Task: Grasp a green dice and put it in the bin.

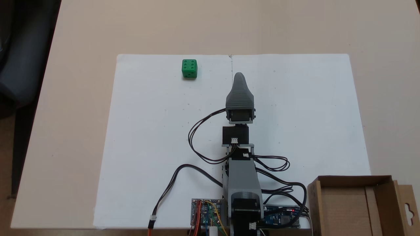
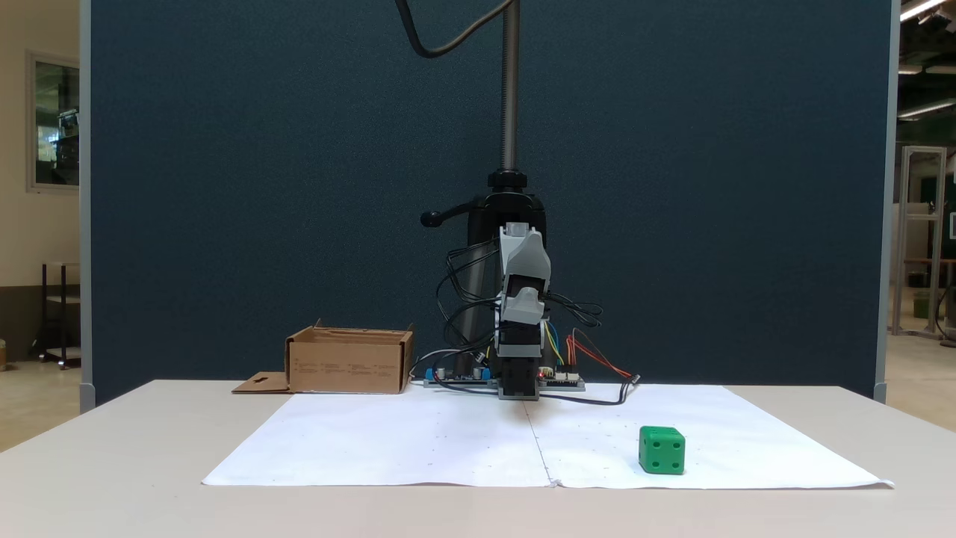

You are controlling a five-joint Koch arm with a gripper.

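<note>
Green dice (image 1: 189, 68) sits on the white paper sheet (image 1: 147, 137), well apart from the gripper (image 1: 239, 77), ahead and to its left in the top-down fixed view. Gripper jaws overlap, so their spread cannot be told. Bin (image 1: 354, 203) is cut off; its printing is unreadable.

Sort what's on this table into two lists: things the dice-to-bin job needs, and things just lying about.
Needed:
- green dice, on the white paper, not held
- bin, an open cardboard box beside the arm's base
- gripper, apart from the dice

Lying about:
- white paper sheets
- circuit boards and cables at the base
- dark partition
</note>
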